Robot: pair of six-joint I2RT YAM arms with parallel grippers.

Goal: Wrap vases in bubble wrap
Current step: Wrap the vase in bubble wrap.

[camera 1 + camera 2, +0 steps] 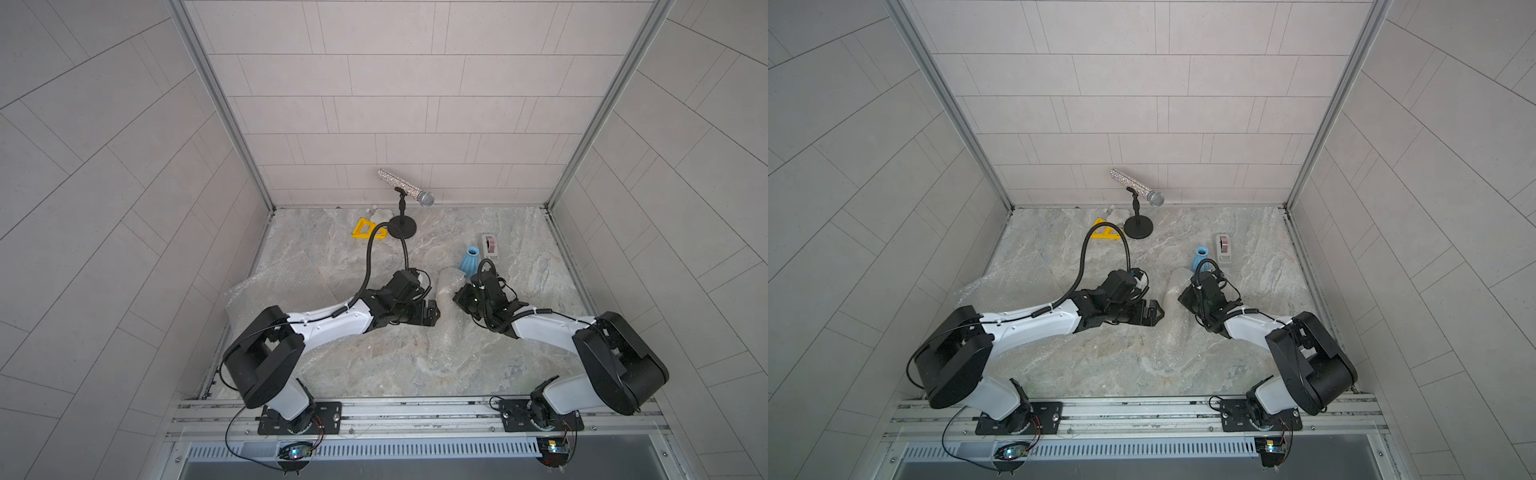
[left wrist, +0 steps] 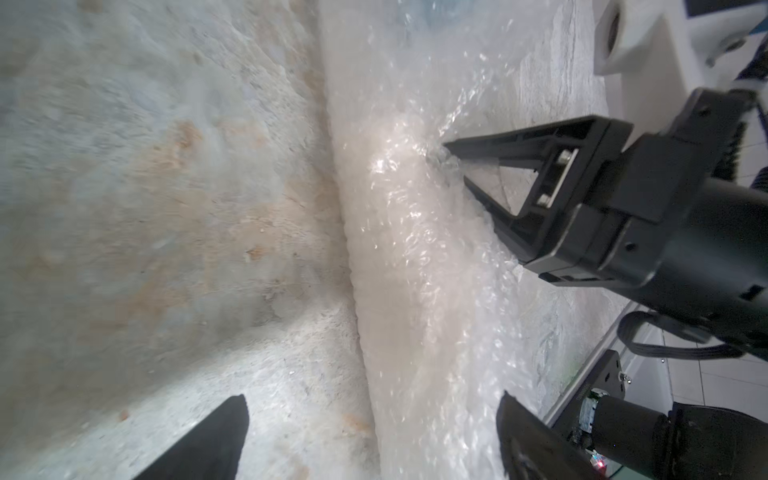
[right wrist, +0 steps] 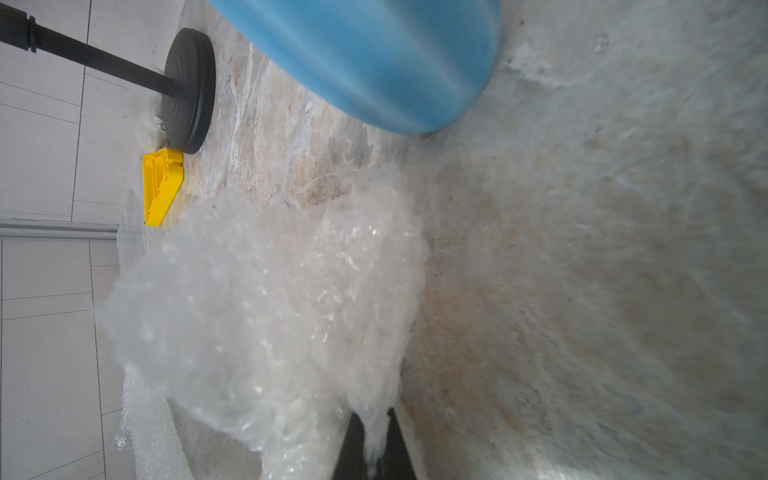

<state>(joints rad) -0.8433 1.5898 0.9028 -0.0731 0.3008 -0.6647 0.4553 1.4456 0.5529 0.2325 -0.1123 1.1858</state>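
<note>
My right claw point(image 3: 374, 451) is clamped shut on a thin pinch of the bubble wrap point(image 3: 266, 316). The pinch is at the edge of a rolled bundle point(image 1: 446, 286) lying just right of centre in both top views. My left claw point(image 2: 370, 440) is spread wide and holds nothing, its fingers straddling the long flank of that bundle.

The bundle is whitish and tube-shaped. I judge the white vase is inside it, though I cannot make out the vase itself through the plastic. The blue vase point(image 1: 472, 259) stands bare and upright on the bench point(image 1: 374, 365), just above the right claw in the frame and close to its wrist. The tape dispenser point(image 1: 490, 245) sits just beyond it.

My worries:
- **Unrolling:** only one claw has a hold and I see no tape on the roll, so the springy wrap may open up.
- **Dragging or tearing:** a tug from the right claw could pull the whole bundle along, or tear the small pinch free.
- **Knocking the blue vase:** any swing of the right wrist toward the top of the frame could tip it.
- **A poor left grip:** if the left claw closes carelessly, it may catch only a loose outer layer.
</note>
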